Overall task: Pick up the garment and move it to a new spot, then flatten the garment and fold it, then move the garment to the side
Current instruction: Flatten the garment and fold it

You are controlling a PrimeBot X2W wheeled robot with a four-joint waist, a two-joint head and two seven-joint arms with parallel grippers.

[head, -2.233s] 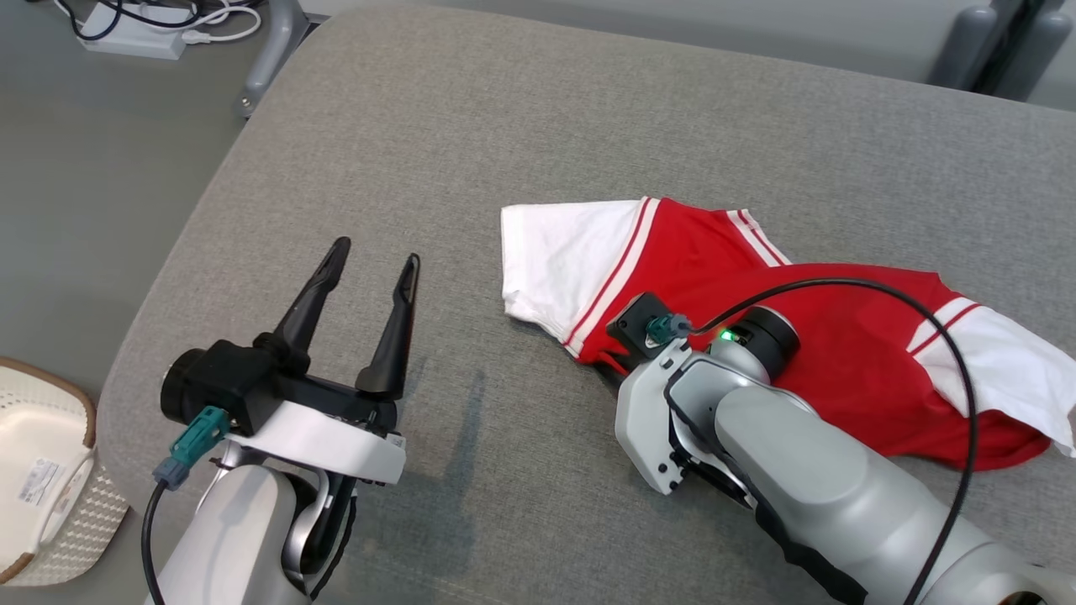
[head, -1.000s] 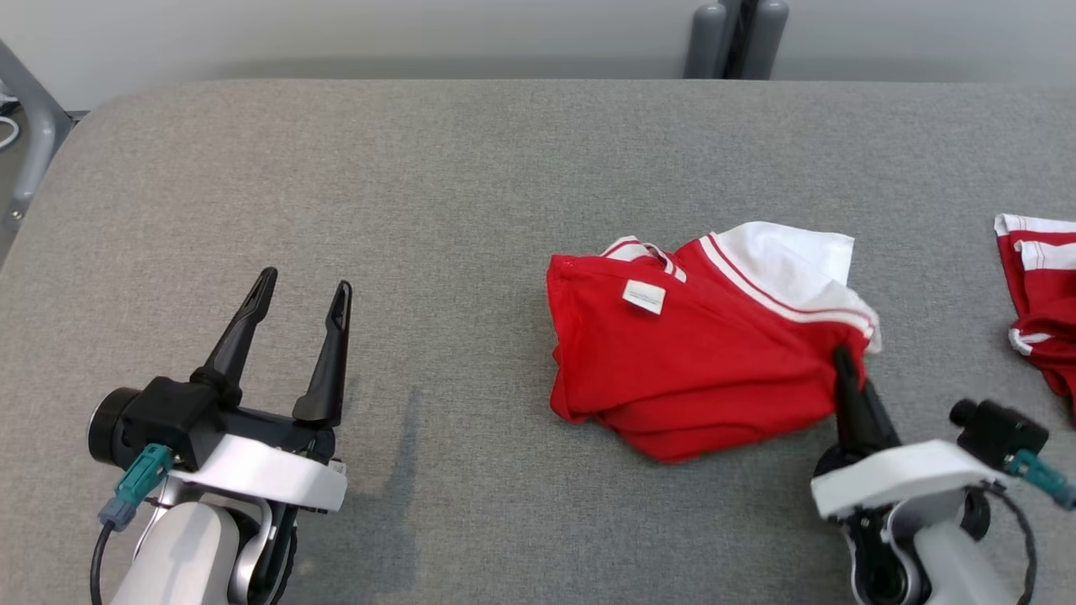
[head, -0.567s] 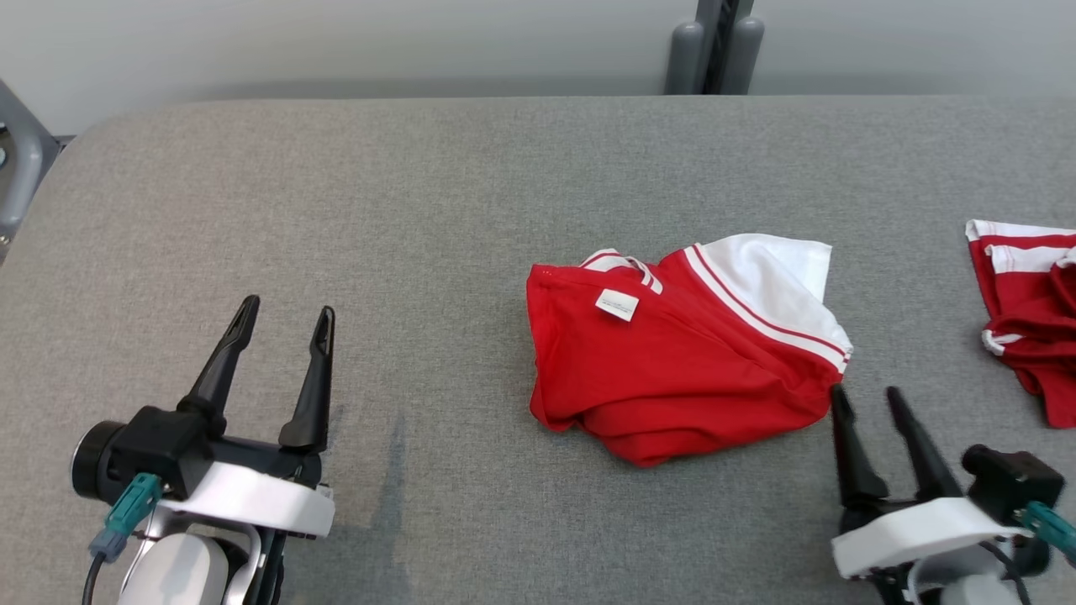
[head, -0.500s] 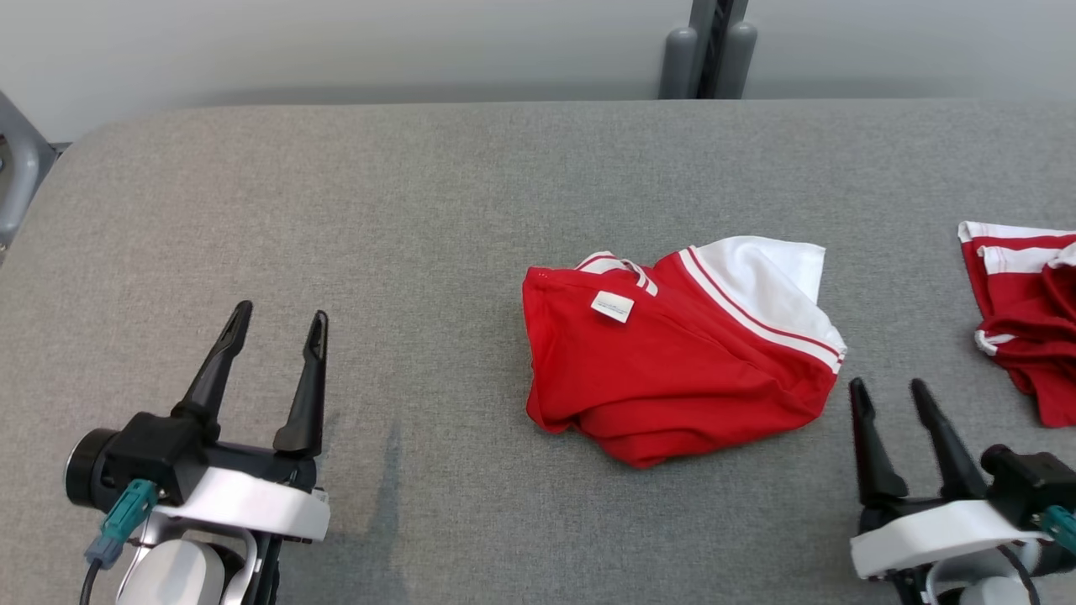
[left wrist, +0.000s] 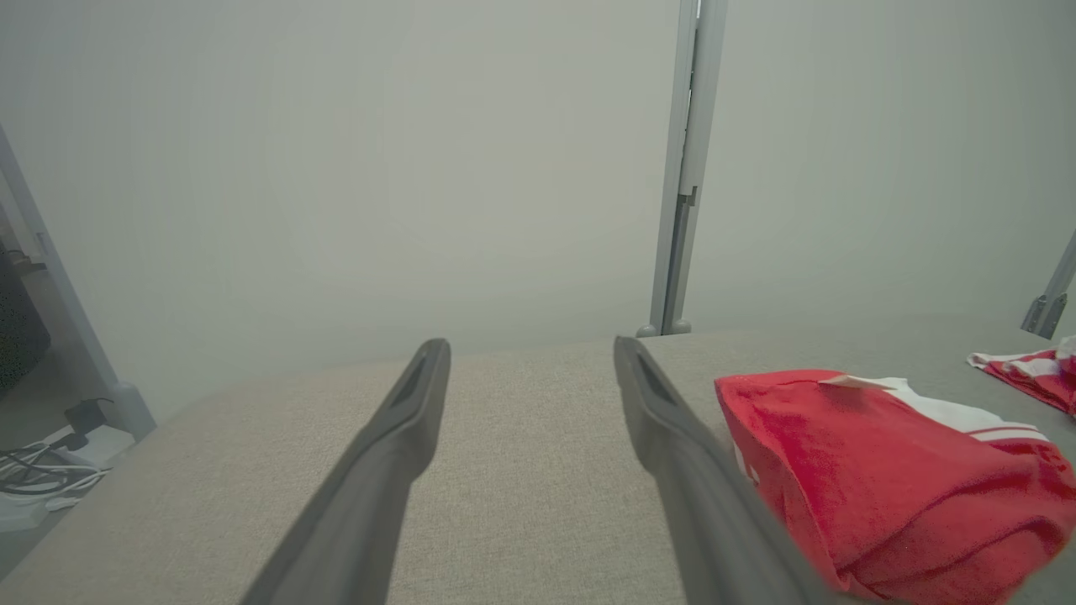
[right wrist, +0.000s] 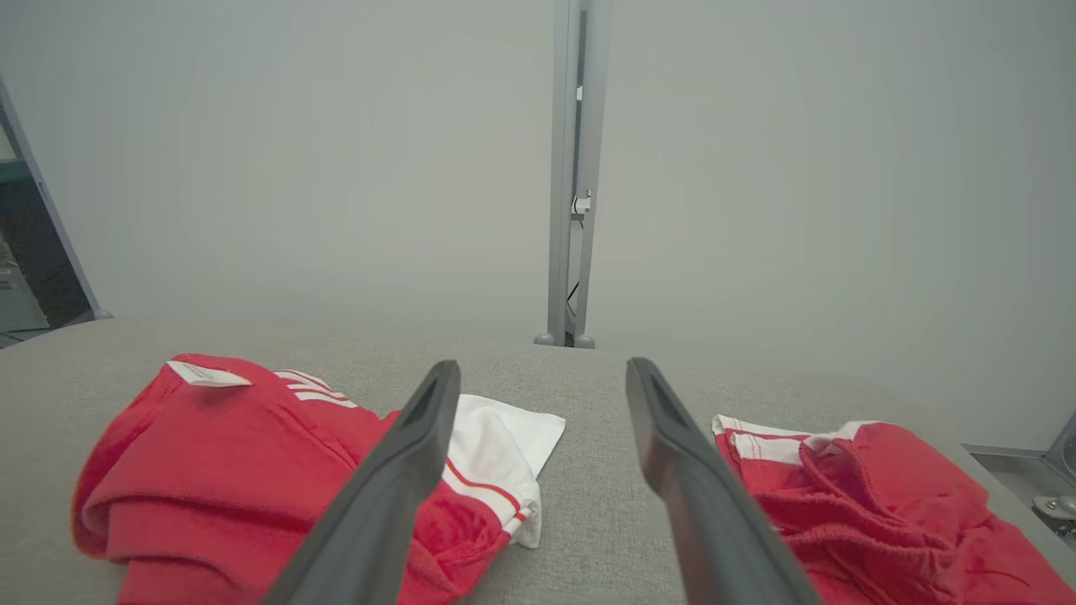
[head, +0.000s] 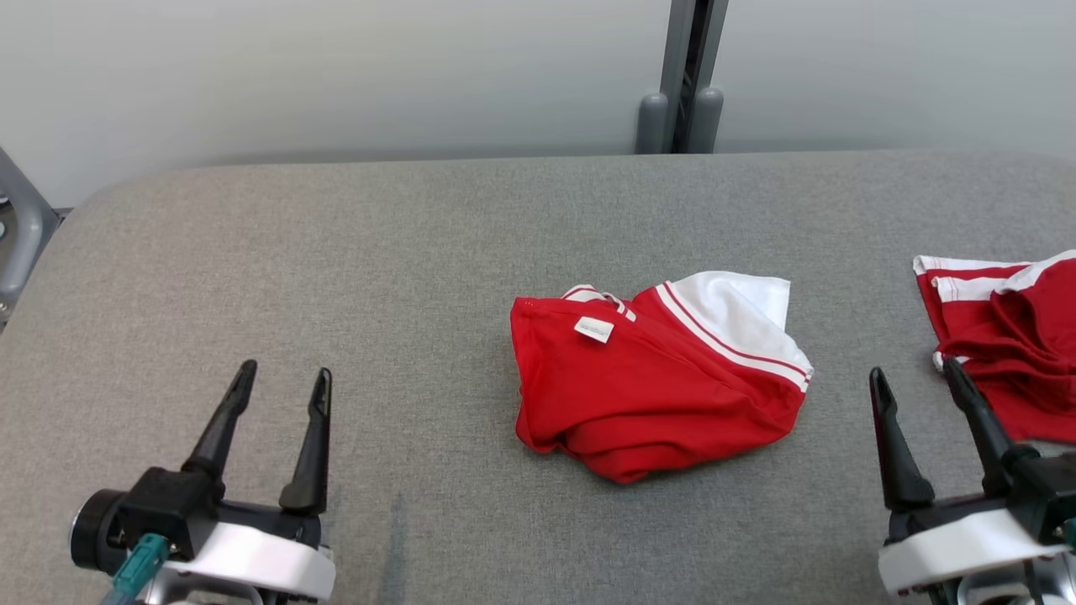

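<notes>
The garment [head: 656,378], a red shirt with a white striped sleeve and a small white label, lies bunched in a heap near the middle of the grey padded table [head: 336,252]. It also lies at the right of the left wrist view, garment [left wrist: 883,470], and at the left of the right wrist view, garment [right wrist: 252,454]. My left gripper [head: 282,380] hovers open at the lower left, well clear of the cloth. Open and empty too, my right gripper [head: 916,376] stands at the lower right, just right of the heap and apart from it.
A second red and white garment [head: 1009,336] lies crumpled at the table's right edge, close to my right fingertips; it is also in the right wrist view [right wrist: 866,496]. A grey post [head: 685,76] rises behind the table's far edge. A metal frame leg [head: 17,218] stands at the left.
My right gripper has opened, let go of the garment's right edge and drawn back to the lower right. The heap now rests on the table. The head camera has tilted up.
</notes>
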